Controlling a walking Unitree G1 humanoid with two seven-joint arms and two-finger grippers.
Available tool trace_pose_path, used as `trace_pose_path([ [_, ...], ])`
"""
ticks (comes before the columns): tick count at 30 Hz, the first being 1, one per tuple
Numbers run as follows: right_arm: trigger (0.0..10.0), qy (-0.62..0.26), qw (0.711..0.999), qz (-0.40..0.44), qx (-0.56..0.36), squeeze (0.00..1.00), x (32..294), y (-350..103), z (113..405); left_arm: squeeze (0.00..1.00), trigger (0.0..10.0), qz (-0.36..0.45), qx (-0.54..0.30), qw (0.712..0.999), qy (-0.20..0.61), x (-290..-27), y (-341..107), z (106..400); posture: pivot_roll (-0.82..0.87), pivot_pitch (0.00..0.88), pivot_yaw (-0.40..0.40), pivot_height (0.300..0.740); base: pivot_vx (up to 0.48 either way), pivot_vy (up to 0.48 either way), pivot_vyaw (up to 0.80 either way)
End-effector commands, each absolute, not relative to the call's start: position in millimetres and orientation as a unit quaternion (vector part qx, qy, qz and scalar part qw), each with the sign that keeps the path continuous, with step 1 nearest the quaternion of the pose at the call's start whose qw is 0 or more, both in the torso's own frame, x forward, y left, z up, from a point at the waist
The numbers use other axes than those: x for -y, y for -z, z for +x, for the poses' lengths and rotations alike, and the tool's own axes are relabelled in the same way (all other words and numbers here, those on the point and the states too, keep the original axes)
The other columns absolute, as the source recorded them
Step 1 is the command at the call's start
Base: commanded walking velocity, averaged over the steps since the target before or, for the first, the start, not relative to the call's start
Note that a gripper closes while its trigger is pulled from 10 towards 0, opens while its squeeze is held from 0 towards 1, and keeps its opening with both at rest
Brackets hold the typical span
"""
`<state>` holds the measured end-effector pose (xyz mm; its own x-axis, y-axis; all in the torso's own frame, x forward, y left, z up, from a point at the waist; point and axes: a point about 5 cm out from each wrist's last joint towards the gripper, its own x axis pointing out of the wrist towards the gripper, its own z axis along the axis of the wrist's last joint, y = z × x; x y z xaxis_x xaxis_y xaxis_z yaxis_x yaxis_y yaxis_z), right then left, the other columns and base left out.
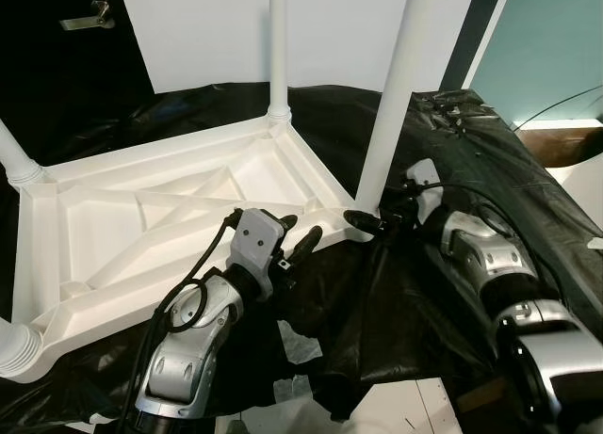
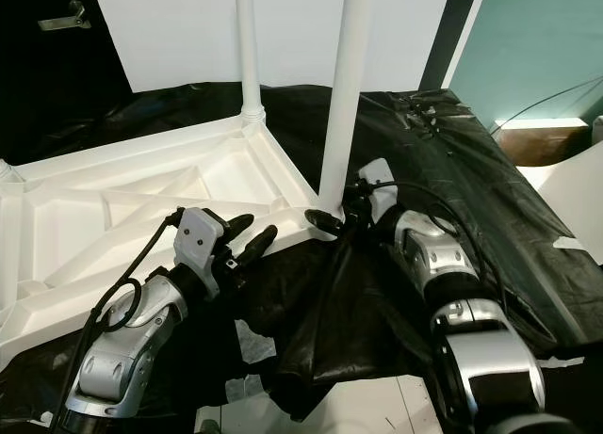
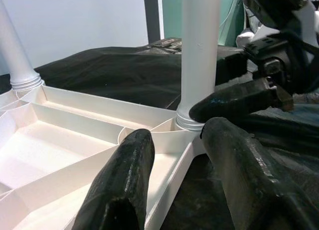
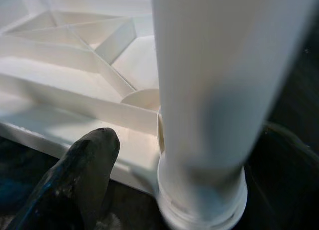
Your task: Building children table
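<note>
A white plastic table top (image 1: pixel 104 227) lies upside down on a black sheet, its ribbed underside facing up. White legs stand at its corners: a near right one (image 1: pixel 391 104), a back one (image 1: pixel 278 48) and a left one (image 1: pixel 14 156). My left gripper (image 1: pixel 301 227) hovers open just above the top's near edge, short of the near right leg (image 3: pixel 199 50). My right gripper (image 1: pixel 366 219) is open at that leg's base. One finger (image 4: pixel 84 170) lies beside the leg's collar (image 4: pixel 199 210) with a small gap. The other finger is hidden behind the leg.
The black plastic sheet (image 1: pixel 452 152) covers the work surface and hangs in folds over its near edge. A fourth leg stub (image 1: pixel 17 349) is at the near left corner. A white wall lies behind, a teal wall (image 1: pixel 546 48) to the right, and pale floor (image 1: pixel 415 410) below.
</note>
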<state>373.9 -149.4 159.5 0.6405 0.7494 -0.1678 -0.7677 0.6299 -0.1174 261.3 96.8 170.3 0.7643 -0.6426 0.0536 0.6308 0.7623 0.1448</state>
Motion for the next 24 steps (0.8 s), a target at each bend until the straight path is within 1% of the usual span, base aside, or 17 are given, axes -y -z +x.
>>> trace_pose_path([
  [1, 10.0, -0.434, 0.892, -0.108, -0.059, 0.00, 147.5, -158.1, 374.7, 0.00, 10.0, 0.057, 0.055, 0.947, 0.310, -98.9, -170.7, 264.4, 0.13, 0.000, -0.071, 0.740, 0.000, 0.000, 0.00],
  [5, 10.0, -0.438, 0.888, -0.126, -0.066, 0.00, 146.0, -158.1, 376.5, 0.00, 10.0, 0.056, 0.059, 0.949, 0.304, -99.8, -171.9, 265.4, 0.14, 0.000, -0.082, 0.740, 0.000, 0.000, 0.00],
  [6, 4.8, -0.436, 0.887, -0.137, -0.070, 0.00, 146.0, -157.0, 377.9, 0.00, 10.0, 0.055, 0.062, 0.951, 0.298, -101.2, -173.3, 266.1, 0.15, 0.000, -0.084, 0.740, 0.000, 0.000, 0.00],
  [7, 4.8, -0.436, 0.887, -0.137, -0.070, 0.00, 146.0, -157.0, 377.9, 0.00, 10.0, 0.055, 0.062, 0.951, 0.298, -101.2, -173.3, 266.1, 0.15, 0.000, -0.084, 0.740, 0.000, 0.000, 0.00],
  [8, 0.0, -0.434, 0.887, -0.139, -0.071, 0.00, 146.2, -156.6, 378.4, 0.00, 10.0, 0.055, 0.063, 0.951, 0.297, -101.7, -173.7, 266.3, 0.15, 0.000, -0.084, 0.740, 0.000, 0.000, 0.00],
  [11, 0.0, -0.432, 0.886, -0.147, -0.079, 0.00, 147.1, -151.9, 377.3, 0.00, 10.0, 0.056, 0.064, 0.952, 0.295, -102.7, -174.0, 266.0, 0.15, 0.000, -0.083, 0.740, 0.000, 0.000, 0.00],
  [16, 0.0, -0.414, 0.892, -0.156, -0.089, 0.00, 151.2, -145.9, 377.4, 0.00, 10.0, 0.057, 0.063, 0.952, 0.294, -104.1, -173.9, 265.6, 0.15, 0.000, -0.080, 0.740, 0.000, 0.000, 0.00],
  [18, 0.0, -0.391, 0.903, -0.146, -0.099, 0.00, 156.7, -141.0, 377.0, 0.00, 10.0, 0.056, 0.062, 0.952, 0.295, -104.3, -173.7, 264.6, 0.14, 0.000, -0.071, 0.740, 0.000, 0.000, 0.00],
  [20, 0.0, -0.391, 0.903, -0.146, -0.099, 0.00, 156.7, -141.0, 377.0, 0.00, 10.0, 0.056, 0.062, 0.952, 0.295, -104.3, -173.7, 264.6, 0.14, 0.000, -0.071, 0.740, 0.000, 0.000, 0.00],
  [21, 0.0, -0.380, 0.908, -0.143, -0.104, 0.00, 159.0, -139.0, 377.0, 0.00, 10.0, 0.055, 0.061, 0.952, 0.296, -104.3, -173.5, 264.3, 0.14, 0.000, -0.071, 0.740, 0.000, 0.000, 0.00],
  [22, 10.0, -0.353, 0.919, -0.136, -0.109, 0.00, 161.5, -136.9, 378.2, 0.00, 10.0, 0.055, 0.060, 0.951, 0.297, -104.3, -173.1, 263.6, 0.13, 0.000, -0.063, 0.740, 0.000, 0.000, 0.00],
  [23, 10.0, -0.335, 0.926, -0.132, -0.112, 0.00, 162.6, -135.8, 379.2, 0.00, 10.0, 0.055, 0.059, 0.951, 0.298, -104.5, -172.8, 263.1, 0.13, 0.000, -0.060, 0.740, 0.000, 0.000, 0.00],
  [24, 10.0, -0.335, 0.926, -0.132, -0.112, 0.00, 162.6, -135.8, 379.2, 0.00, 10.0, 0.055, 0.059, 0.951, 0.298, -104.5, -172.8, 263.1, 0.13, 0.000, -0.060, 0.740, 0.000, 0.000, 0.00],
])
